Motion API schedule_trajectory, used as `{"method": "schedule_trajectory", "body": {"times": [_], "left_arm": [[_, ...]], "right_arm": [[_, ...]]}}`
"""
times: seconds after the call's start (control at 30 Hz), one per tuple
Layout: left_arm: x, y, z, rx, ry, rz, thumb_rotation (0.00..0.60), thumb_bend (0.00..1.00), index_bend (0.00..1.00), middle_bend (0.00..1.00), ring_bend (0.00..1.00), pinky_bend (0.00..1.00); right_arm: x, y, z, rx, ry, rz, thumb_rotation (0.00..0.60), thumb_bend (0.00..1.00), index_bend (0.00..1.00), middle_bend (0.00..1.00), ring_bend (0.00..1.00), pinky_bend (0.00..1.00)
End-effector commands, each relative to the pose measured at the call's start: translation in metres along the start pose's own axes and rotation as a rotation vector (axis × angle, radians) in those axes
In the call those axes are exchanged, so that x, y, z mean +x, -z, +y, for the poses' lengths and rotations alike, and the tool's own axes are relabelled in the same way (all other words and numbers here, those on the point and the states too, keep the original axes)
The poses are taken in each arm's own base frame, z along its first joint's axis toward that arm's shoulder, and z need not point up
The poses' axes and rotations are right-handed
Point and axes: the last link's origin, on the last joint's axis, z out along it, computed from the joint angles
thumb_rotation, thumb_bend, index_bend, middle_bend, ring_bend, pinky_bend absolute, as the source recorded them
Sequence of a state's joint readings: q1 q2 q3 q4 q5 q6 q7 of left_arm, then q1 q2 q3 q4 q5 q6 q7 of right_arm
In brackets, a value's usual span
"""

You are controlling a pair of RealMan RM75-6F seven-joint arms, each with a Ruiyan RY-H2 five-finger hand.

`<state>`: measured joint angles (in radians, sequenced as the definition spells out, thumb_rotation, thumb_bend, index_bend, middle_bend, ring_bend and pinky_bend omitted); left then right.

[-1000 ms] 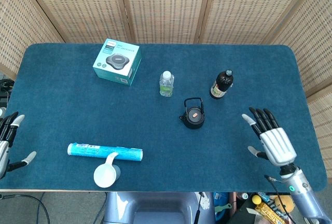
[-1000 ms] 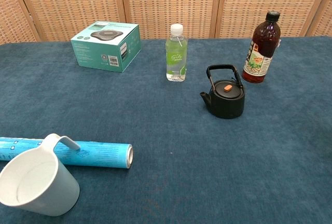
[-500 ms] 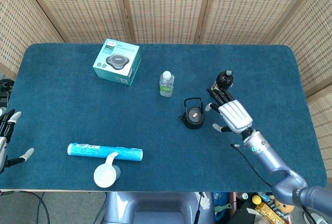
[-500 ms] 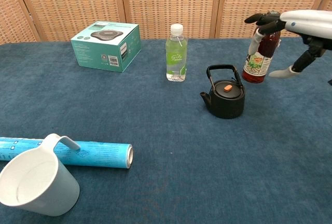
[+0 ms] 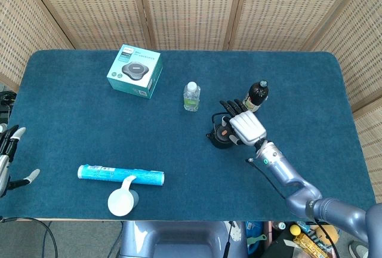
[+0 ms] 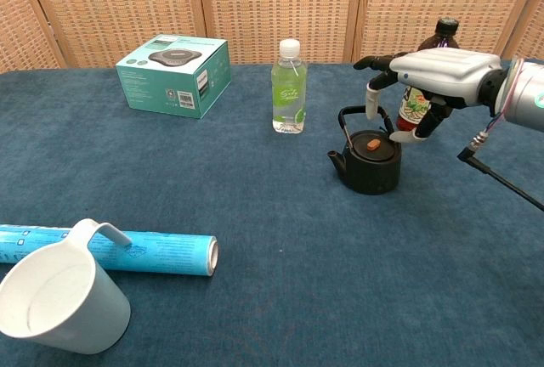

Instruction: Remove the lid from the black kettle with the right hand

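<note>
The small black kettle (image 6: 367,166) stands upright on the blue table, its lid with an orange knob (image 6: 372,143) in place under the raised handle. In the head view the kettle (image 5: 218,138) is partly covered by my right hand (image 5: 243,125). That right hand (image 6: 425,78) hovers just above and right of the lid, fingers spread and holding nothing, thumb tip close to the kettle's right edge. My left hand (image 5: 8,153) is at the table's left edge, fingers apart, holding nothing.
A dark sauce bottle (image 6: 422,87) stands right behind my right hand. A clear water bottle (image 6: 289,88) is left of the kettle, and a teal box (image 6: 174,75) further back left. A blue roll (image 6: 119,250) and a white mug (image 6: 59,299) lie front left.
My right hand has swept from the table's right side leftward over two steps and now hovers over the kettle. The kettle and lid have not moved; the left hand barely shifted.
</note>
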<state>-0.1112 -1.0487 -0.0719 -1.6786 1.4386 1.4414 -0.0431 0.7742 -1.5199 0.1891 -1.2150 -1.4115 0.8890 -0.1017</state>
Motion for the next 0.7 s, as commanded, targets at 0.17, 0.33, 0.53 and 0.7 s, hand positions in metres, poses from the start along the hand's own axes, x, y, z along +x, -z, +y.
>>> {"method": "schedule_trajectory", "body": {"times": [0.17,0.33,0.53,0.7], "left_arm": [[0.0,-0.001,0.0,0.001,0.003,-0.002,0.6,0.22,0.0,0.0,0.0,0.0],[0.0,-0.001,0.0,0.001,0.005,-0.003,0.6,0.23,0.0,0.0,0.0,0.0],[0.0,-0.001,0.0,0.0,0.006,-0.003,0.6,0.22,0.0,0.0,0.0,0.0],[0.0,-0.001,-0.001,0.002,0.008,-0.004,0.6,0.22,0.0,0.0,0.0,0.0]], "right_arm": [[-0.005,-0.007,-0.005,-0.007,0.008,-0.009,0.6,0.49,0.48,0.0,0.0,0.0],[-0.006,-0.01,-0.008,-0.011,0.009,-0.016,0.6,0.49,0.48,0.0,0.0,0.0],[-0.011,-0.014,-0.012,-0.03,0.014,-0.037,0.6,0.52,0.48,0.0,0.0,0.0],[-0.016,-0.017,-0.015,-0.045,0.013,-0.05,0.6,0.53,0.48,0.0,0.0,0.0]]}}
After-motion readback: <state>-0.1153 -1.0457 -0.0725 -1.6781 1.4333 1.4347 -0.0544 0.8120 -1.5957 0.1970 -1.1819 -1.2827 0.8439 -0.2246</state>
